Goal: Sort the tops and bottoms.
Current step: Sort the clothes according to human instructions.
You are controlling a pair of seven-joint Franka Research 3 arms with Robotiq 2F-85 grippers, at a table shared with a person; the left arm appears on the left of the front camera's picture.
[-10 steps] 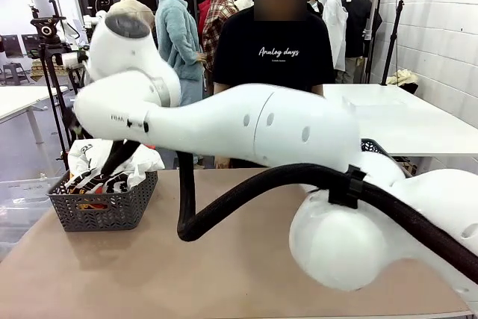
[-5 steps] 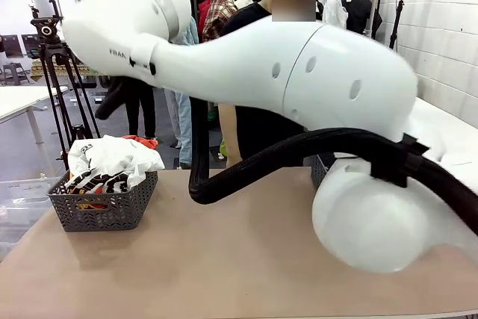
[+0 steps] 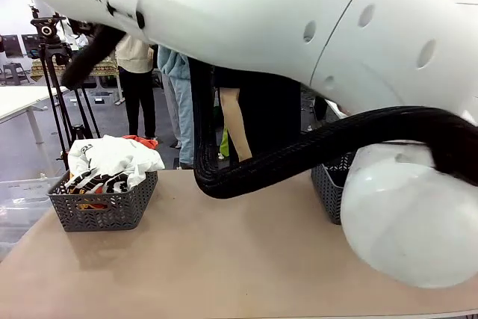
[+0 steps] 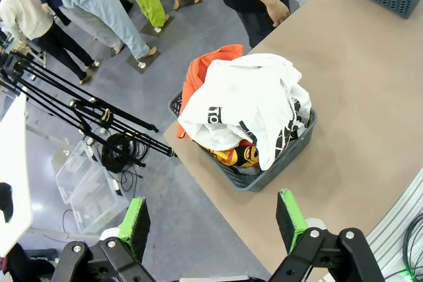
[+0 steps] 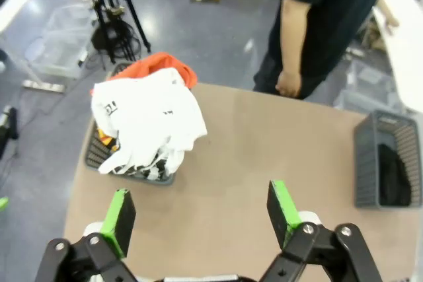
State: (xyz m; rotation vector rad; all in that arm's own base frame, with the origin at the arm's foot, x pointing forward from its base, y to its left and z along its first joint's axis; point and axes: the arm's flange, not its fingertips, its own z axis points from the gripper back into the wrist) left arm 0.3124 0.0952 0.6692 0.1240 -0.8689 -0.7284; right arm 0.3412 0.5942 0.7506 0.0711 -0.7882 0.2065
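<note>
The tops lie heaped in a grey basket (image 3: 104, 211) on the table's left end. A white top with black print (image 3: 112, 156) is uppermost, and an orange top (image 3: 142, 140) shows behind it. From high above, my left gripper (image 4: 213, 222) stands open and empty over the floor beside this basket (image 4: 248, 179); the white top (image 4: 244, 97) covers the orange one (image 4: 211, 64). My right gripper (image 5: 201, 212) is also open and empty, high over the table, with the white top (image 5: 149, 113) and orange top (image 5: 155, 65) to its left. I cannot pick out the bottoms as such.
A second grey basket (image 5: 363, 163) at the table's other end holds a black garment (image 5: 393, 176); its corner (image 3: 328, 188) shows behind my white arm (image 3: 314, 28). A person (image 5: 317, 18) stands at the far edge. A tripod (image 3: 52, 72) and clear bins (image 4: 86, 176) are on the floor.
The white arm across the front view has swung upward, uncovering the right-hand basket and hiding the person's torso. The clothes heap in the left basket has not moved.
</note>
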